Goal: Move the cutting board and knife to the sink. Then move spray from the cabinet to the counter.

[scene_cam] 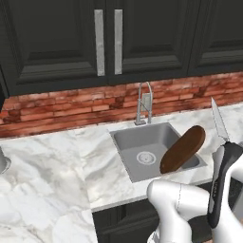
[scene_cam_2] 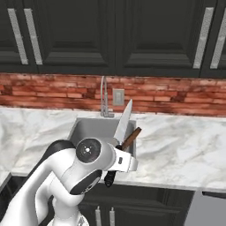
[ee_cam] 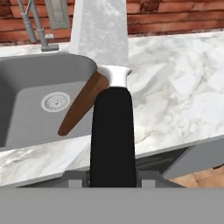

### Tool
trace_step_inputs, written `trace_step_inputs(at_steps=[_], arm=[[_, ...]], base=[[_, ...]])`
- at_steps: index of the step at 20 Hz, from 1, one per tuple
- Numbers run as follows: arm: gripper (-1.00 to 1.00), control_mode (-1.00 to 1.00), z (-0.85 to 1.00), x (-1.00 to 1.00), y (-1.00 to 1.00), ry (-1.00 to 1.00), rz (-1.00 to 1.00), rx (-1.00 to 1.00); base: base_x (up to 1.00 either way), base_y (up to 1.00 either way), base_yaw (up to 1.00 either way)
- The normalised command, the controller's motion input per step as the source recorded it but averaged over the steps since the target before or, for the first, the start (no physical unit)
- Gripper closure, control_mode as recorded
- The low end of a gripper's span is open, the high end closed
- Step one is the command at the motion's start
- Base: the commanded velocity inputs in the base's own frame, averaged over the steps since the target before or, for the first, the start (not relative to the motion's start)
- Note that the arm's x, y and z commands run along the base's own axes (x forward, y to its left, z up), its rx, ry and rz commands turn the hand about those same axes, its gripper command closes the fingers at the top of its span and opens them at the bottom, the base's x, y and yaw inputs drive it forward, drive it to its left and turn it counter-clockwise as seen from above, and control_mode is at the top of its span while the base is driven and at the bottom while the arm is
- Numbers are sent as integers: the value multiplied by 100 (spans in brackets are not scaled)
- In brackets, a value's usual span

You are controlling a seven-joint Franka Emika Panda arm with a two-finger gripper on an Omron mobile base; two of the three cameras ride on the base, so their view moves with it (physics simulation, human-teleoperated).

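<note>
The brown cutting board (scene_cam: 182, 149) leans tilted inside the sink (scene_cam: 128, 142); the black-handled knife (scene_cam: 219, 124) points upward right of the sink.

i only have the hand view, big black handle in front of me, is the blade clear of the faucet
Observer: Yes. In the right base view the knife points up and its tip stops short of the faucet, with open space between them.
Operator: is the board fully in the sink
Observer: No. In the left base view the cutting board leans tilted, its lower end in the sink and its upper end on the right rim.
Operator: pincer got the knife firmly
Observer: The pincer is shut on the knife's black handle, and the knife is off the counter.
</note>
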Motion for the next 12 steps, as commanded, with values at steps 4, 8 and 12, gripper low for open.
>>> trace_step_inputs(at_steps=[4,8,12], arm=[[100,100,0,0,0,0,0,0],[100,100,0,0,0,0,0,0],[100,-100,0,0,2,0,4,0]], base=[[0,0,23],[0,0,19],[0,2,14]])
